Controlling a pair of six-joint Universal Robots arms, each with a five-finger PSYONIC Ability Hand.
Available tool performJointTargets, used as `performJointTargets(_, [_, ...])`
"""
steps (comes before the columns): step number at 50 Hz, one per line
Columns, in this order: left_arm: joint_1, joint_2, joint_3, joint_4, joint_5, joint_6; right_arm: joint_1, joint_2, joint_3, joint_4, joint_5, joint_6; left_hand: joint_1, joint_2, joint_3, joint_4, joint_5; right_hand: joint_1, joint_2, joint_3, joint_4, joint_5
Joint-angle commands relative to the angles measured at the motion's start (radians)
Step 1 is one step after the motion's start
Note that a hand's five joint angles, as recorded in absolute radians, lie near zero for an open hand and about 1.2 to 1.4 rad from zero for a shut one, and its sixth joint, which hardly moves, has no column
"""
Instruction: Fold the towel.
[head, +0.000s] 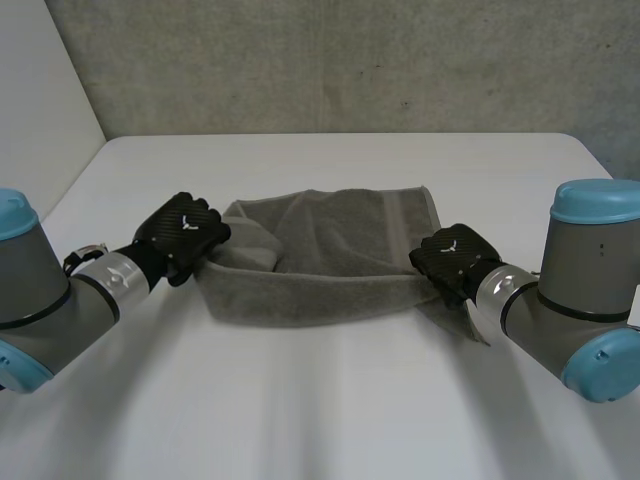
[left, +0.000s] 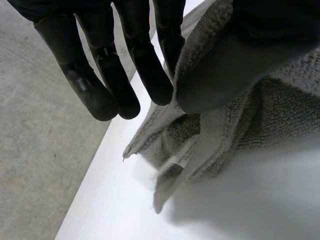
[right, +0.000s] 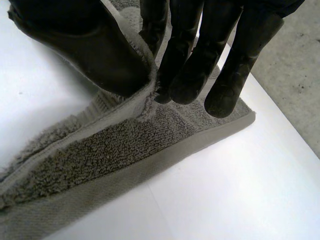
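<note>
Left hand (head: 182, 232), centre left of head view: thumb pressed against fingers (left: 147, 65), pinching the left end of the towel (head: 330, 262), cloth bunched there. Right hand (head: 455, 262), centre right: thumb and fingers (right: 187, 70) pinching the towel's right edge, a flat corner lying just past the fingertips. Towel grey, spread between both hands mid-frame on the white tabletop (head: 320, 400). Grey concrete wall (head: 350, 60) across the upper frame behind the tabletop's far edge. Grey floor (left: 40, 165) beyond the tabletop edge, beside the left fingertips.
</note>
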Motion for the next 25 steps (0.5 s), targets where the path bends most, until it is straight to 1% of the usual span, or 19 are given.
performJointTargets(1, [0.017,0.038,-0.019,-0.008,-0.061,-0.042,-0.003,-0.005,-0.008,0.006,0.004,0.159,-0.021,-0.094,-0.134,-0.113,-0.248,0.063,0.065,0.056,0.061,0.038])
performJointTargets(2, [0.023,0.053,-0.033,-0.008,-0.092,-0.07,-0.006,-0.009,-0.008,0.008,0.004,0.203,-0.021,-0.094,-0.134,-0.113,-0.248,-0.052,-0.051,-0.059,-0.055,-0.077])
performJointTargets(3, [0.023,0.054,-0.033,-0.008,-0.092,-0.07,-0.006,-0.009,-0.008,0.008,0.004,0.203,-0.021,-0.094,-0.134,-0.113,-0.248,-0.053,-0.052,-0.061,-0.056,-0.079])
performJointTargets(5, [0.025,0.079,-0.063,-0.007,-0.145,-0.125,-0.021,-0.021,0.007,0.006,-0.003,0.276,-0.021,-0.094,-0.134,-0.113,-0.248,-0.652,-0.651,-0.659,-0.655,-0.677])
performJointTargets(6, [0.025,0.08,-0.063,-0.008,-0.146,-0.125,-0.021,-0.021,0.007,0.006,-0.004,0.277,-0.021,-0.094,-0.134,-0.113,-0.248,-0.655,-0.654,-0.662,-0.658,-0.68])
performJointTargets(7, [0.026,0.092,-0.077,-0.009,-0.168,-0.149,-0.021,-0.026,0.016,0.001,-0.004,0.302,-0.021,-0.094,-0.134,-0.113,-0.248,-0.777,-0.776,-0.785,-0.78,-0.802])
performJointTargets(11, [0.034,0.138,-0.134,-0.009,-0.195,-0.196,-0.024,-0.057,0.067,-0.002,-0.005,0.347,-0.021,-0.094,-0.134,-0.113,-0.248,-0.793,-0.791,-0.8,-0.795,-0.818])
performJointTargets(17, [0.04,0.185,-0.181,-0.009,-0.199,-0.212,-0.036,-0.07,0.136,-0.009,-0.005,0.349,-0.021,-0.094,-0.134,-0.113,-0.248,-0.799,-0.797,-0.806,-0.801,-0.824])
performJointTargets(22, [0.042,0.225,-0.218,-0.02,-0.199,-0.237,-0.068,-0.095,0.228,-0.069,-0.004,0.352,-0.021,-0.094,-0.134,-0.113,-0.248,-0.799,-0.797,-0.806,-0.801,-0.824])
performJointTargets(25, [0.042,0.23,-0.221,-0.029,-0.201,-0.246,-0.082,-0.106,0.247,-0.088,0.0,0.355,-0.021,-0.094,-0.134,-0.113,-0.248,-0.802,-0.8,-0.809,-0.804,-0.827])
